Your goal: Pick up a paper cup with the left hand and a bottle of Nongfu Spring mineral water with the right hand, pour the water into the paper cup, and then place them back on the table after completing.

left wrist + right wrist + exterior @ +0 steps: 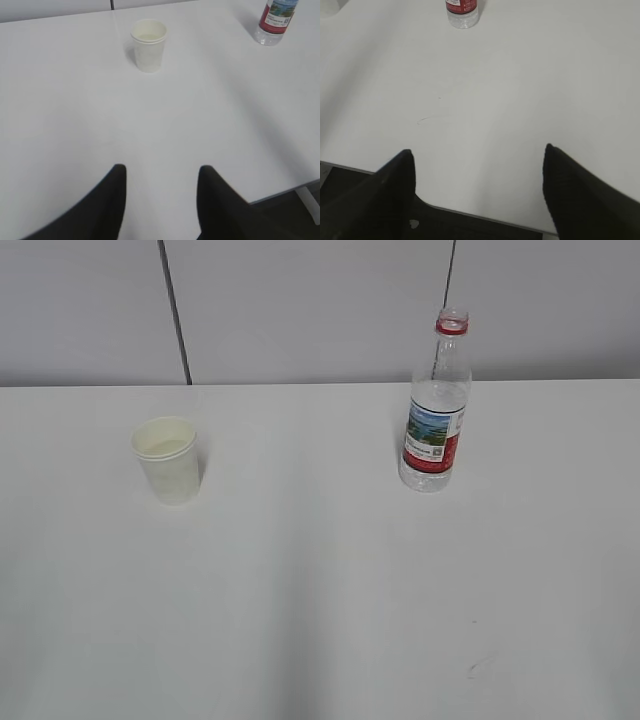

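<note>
A white paper cup (pixel 167 460) stands upright on the left of the white table (pixel 320 580); it also shows in the left wrist view (pixel 149 45). A clear water bottle (pixel 437 405) with a red-and-picture label and no cap stands upright on the right, about half full of clear water; its base shows in the left wrist view (pixel 274 22) and the right wrist view (pixel 462 12). My left gripper (pixel 161 172) is open and empty, well short of the cup. My right gripper (pixel 477 150) is open and empty over the table's near edge, far from the bottle. Neither arm shows in the exterior view.
A grey panelled wall (pixel 320 300) runs behind the table's far edge. The table's front edge (pixel 480 217) lies under my right gripper. A faint scuff mark (pixel 480 668) sits near the front right.
</note>
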{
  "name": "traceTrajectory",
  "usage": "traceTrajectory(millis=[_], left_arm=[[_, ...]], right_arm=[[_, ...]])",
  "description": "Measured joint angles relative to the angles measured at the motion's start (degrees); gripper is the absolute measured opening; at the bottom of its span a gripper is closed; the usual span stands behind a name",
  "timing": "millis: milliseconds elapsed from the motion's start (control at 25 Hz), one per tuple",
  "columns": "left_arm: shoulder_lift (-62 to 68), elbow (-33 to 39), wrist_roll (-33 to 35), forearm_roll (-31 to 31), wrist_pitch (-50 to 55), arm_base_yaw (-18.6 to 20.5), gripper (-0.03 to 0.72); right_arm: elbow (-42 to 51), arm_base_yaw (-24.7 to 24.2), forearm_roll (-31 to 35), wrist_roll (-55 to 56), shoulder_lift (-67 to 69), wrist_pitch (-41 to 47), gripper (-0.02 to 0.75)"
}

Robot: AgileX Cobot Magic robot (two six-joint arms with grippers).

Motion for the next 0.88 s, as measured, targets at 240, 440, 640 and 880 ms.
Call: traceTrajectory(millis=[240, 440, 640, 880], left_arm=[[0.0, 0.0, 0.0, 0.03, 0.0, 4.84, 0.302], [0.0, 0.0, 0.0, 0.03, 0.0, 9.31, 0.302], [0.0, 0.0, 0.0, 0.03, 0.0, 10.66, 0.302], [0.0, 0.0, 0.0, 0.03, 0.0, 10.66, 0.302]], right_arm=[[0.0, 0.0, 0.0, 0.0, 0.0, 0.0, 0.587], [0.0, -2.76, -0.43, 0.0, -0.09, 0.0, 0.587], [0.0, -6.27, -0.43, 0.0, -0.09, 0.0, 0.587], [0.0, -6.42, -0.43, 0.0, -0.09, 0.0, 0.587]])
